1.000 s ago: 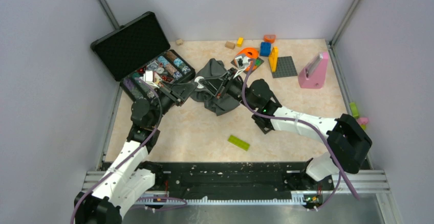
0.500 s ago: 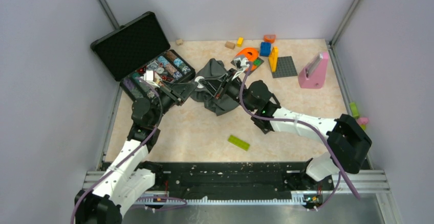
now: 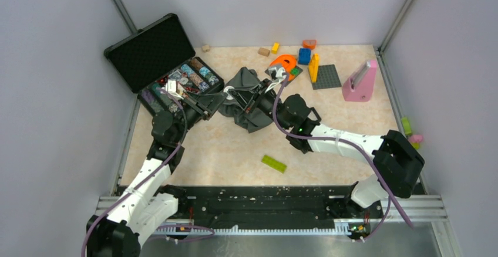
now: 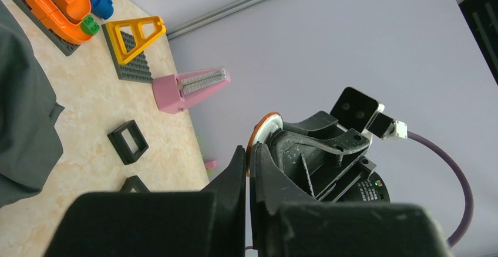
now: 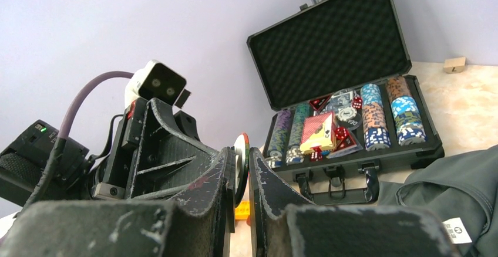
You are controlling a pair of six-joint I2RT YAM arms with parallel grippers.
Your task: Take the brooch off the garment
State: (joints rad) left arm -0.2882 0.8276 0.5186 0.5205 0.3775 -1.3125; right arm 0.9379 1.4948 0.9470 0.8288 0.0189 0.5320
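The garment (image 3: 251, 105) is a dark grey T-shirt crumpled at mid table; it also shows in the left wrist view (image 4: 23, 122) and in the right wrist view (image 5: 452, 192), there with its white label (image 5: 457, 229). My left gripper (image 3: 221, 99) and right gripper (image 3: 232, 95) meet tip to tip at the shirt's left edge, above the table. Between them is the brooch (image 3: 228, 92), a small round disc with a white face and orange-brown rim. The left fingers (image 4: 248, 154) are shut on its edge (image 4: 258, 135). The right fingers (image 5: 239, 157) are shut on it too (image 5: 241, 151).
An open black case (image 3: 158, 63) of poker chips stands at the back left, close behind the left gripper. An orange toy (image 3: 284, 63), a grey baseplate (image 3: 326, 76) and a pink wedge (image 3: 359, 81) lie at the back right. A green brick (image 3: 273, 163) lies near the front. Black square frames (image 4: 128, 141) lie to the right of the shirt.
The right arm has eased slightly to the left. Both grippers stay together at the same spot with the disc between them.
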